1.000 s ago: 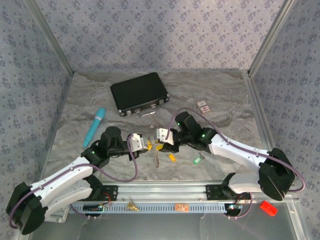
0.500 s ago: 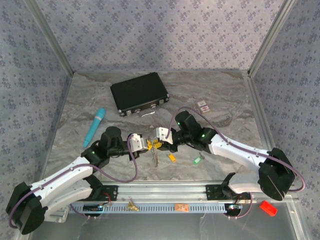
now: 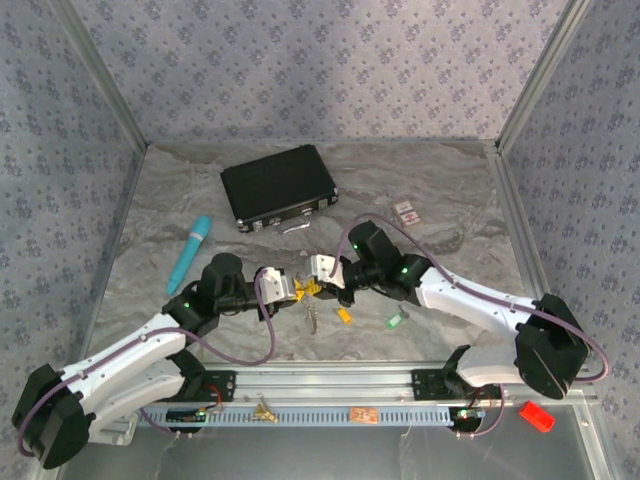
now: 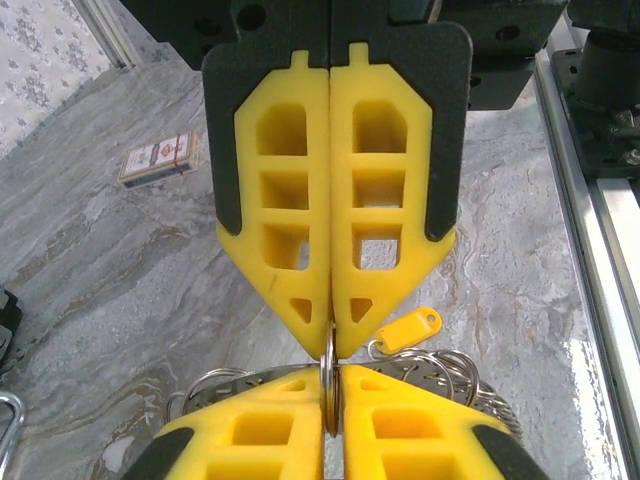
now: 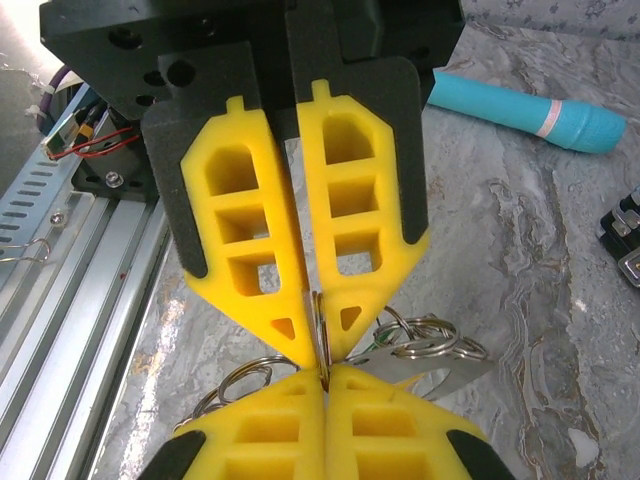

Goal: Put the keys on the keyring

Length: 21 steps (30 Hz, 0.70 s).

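step: open keyring for keys | left gripper (image 3: 300, 291) and right gripper (image 3: 316, 286) tip to tip, both fingers pinching keyring (image 4: 328, 372), mid-table toward near edge | yellow-headed key (image 3: 343, 316) lies nearby | advice: one side anchors, other pries coil gently, no twisting

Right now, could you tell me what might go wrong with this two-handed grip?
The thin silvery metal keyring is pinched only at the very tips of the yellow left fingers and right fingers, so it may slip out. Those tips nearly touch, so any pull or twist could bump them together.
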{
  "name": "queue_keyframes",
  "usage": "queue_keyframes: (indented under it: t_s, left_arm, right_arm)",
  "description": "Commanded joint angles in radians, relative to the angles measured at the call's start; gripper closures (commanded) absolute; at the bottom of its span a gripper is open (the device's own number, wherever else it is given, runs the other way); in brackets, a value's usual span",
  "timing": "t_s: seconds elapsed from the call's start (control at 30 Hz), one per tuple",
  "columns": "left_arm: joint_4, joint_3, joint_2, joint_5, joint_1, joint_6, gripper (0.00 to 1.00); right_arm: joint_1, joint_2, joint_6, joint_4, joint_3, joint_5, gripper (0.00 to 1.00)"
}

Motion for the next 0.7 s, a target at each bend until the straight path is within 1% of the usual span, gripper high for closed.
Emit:
queue_keyframes:
  t_s: [0.0,0.1,0.2,0.3,0.4,0.43,0.47,0.57,0.6,0.67]
  left_arm:
    - [0.024,0.01,-0.003,0.003,-0.011,0.016,0.86]
    - [0.025,0.016,0.001,0.006,-0.011,0.016,0.85]
    - [0.02,0.023,0.007,0.014,-0.01,0.021,0.87]
    - [0.014,0.029,0.012,0.022,-0.012,0.029,0.9]
    - [0.006,0.037,0.02,0.032,-0.012,0.042,0.98]
    - [0.006,0.038,0.021,0.029,-0.011,0.046,1.0]
    - [0.004,0.038,0.021,0.025,-0.012,0.05,1.0]
    - [0.002,0.034,0.007,0.007,-0.013,0.065,1.0]
    - [0.001,0.032,0.001,0.002,-0.012,0.071,1.0]
    - [0.006,0.025,-0.013,-0.026,-0.023,0.095,1.0]
  right_arm:
    - [0.016,0.019,-0.032,-0.05,0.051,-0.027,1.0]
    - [0.019,0.032,-0.048,-0.076,0.066,-0.022,1.0]
    - [0.025,0.042,-0.061,-0.093,0.075,-0.02,1.0]
    - [0.028,0.047,-0.072,-0.114,0.087,-0.021,1.0]
    - [0.03,0.046,-0.076,-0.124,0.095,-0.026,1.0]
    - [0.024,0.041,-0.069,-0.123,0.091,-0.028,0.97]
    - [0.014,0.031,-0.053,-0.108,0.079,-0.032,0.85]
    - [-0.034,-0.04,0.003,-0.056,0.016,-0.032,0.67]
    - [-0.047,-0.069,0.02,-0.039,-0.012,-0.018,0.64]
    - [-0.072,-0.14,0.065,-0.012,-0.065,0.038,0.61]
